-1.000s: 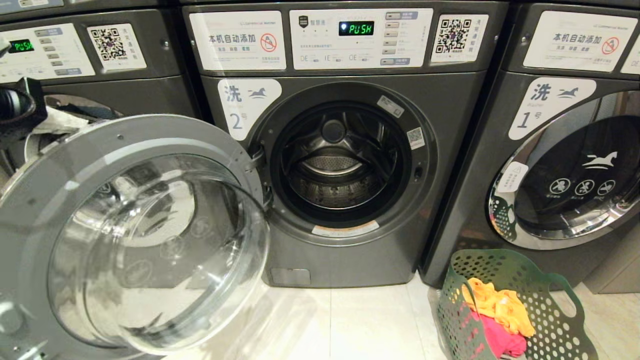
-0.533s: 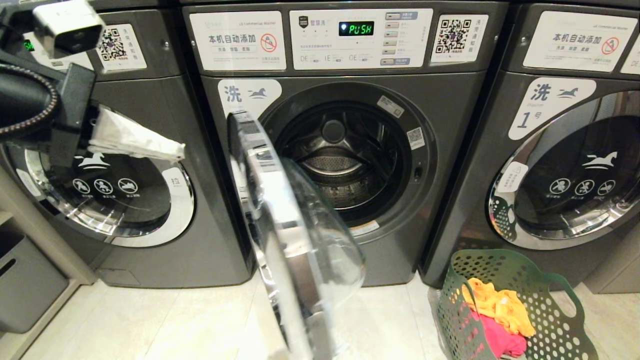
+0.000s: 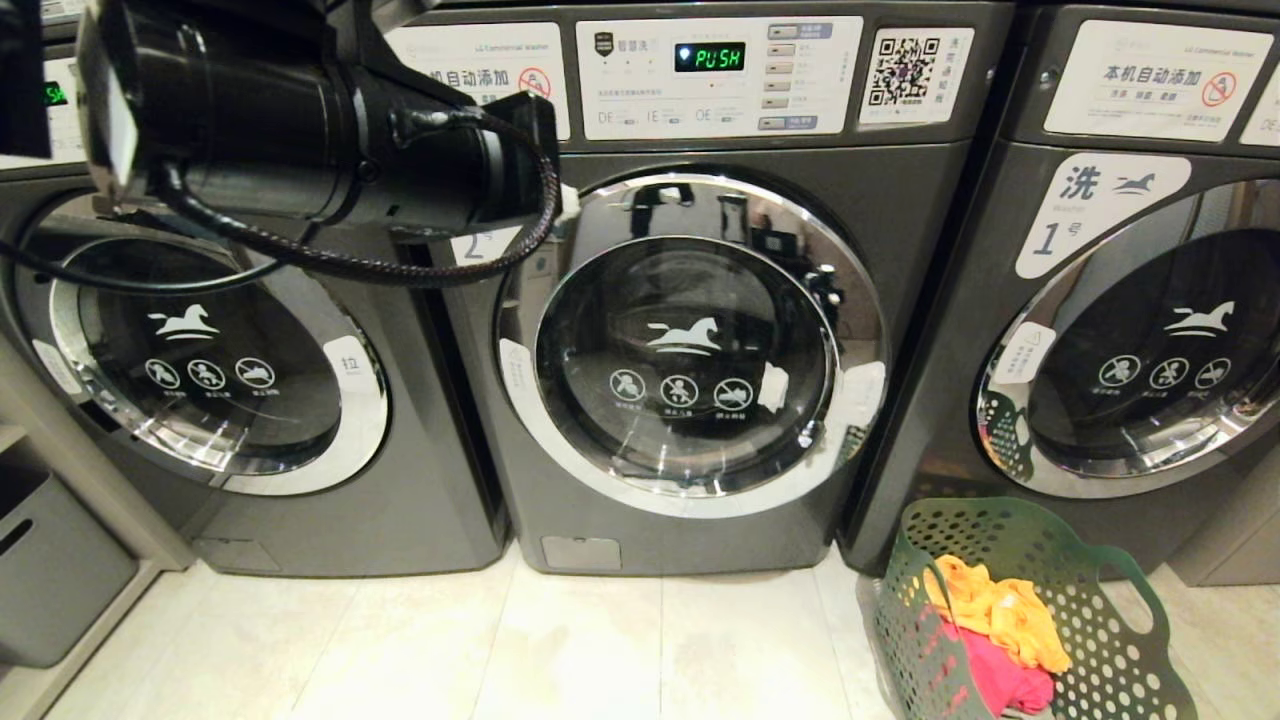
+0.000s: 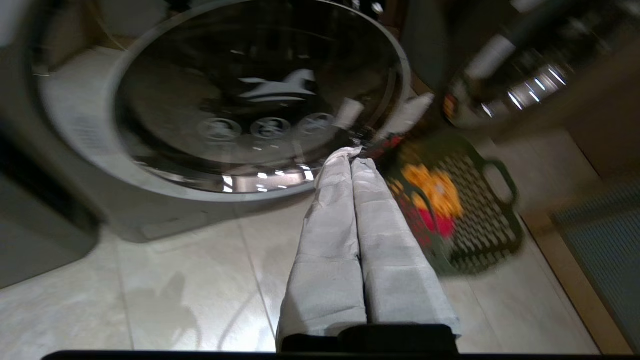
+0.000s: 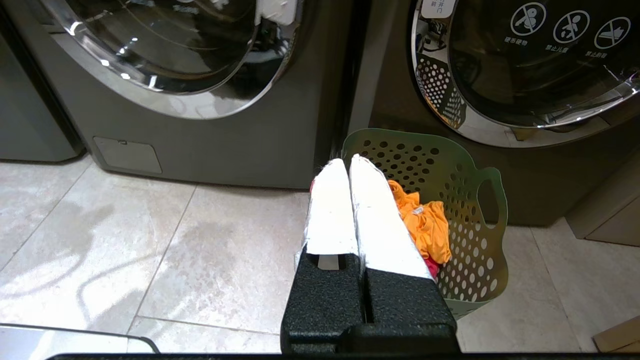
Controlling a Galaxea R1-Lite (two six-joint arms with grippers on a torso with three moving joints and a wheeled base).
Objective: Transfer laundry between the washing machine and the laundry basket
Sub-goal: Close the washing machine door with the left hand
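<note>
The washing machine door has just swung shut. The left end effector is clenched and empty, up by the door. The laundry sits in the basket, so unloading looks done.

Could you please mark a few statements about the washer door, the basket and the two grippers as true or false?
1. The door of the washing machine labelled 2 is closed. True.
2. The laundry basket is empty. False: an orange-yellow garment and a pink-red garment lie in it.
3. The left gripper is shut and holds nothing. True.
4. The right gripper is clamped on the orange garment. False: its fingers are shut together on nothing, above the floor beside the basket.
5. The basket stands on the floor in front of the machine labelled 1. True.
6. The display on machine 2 is dark. False: it shows green letters.
</note>
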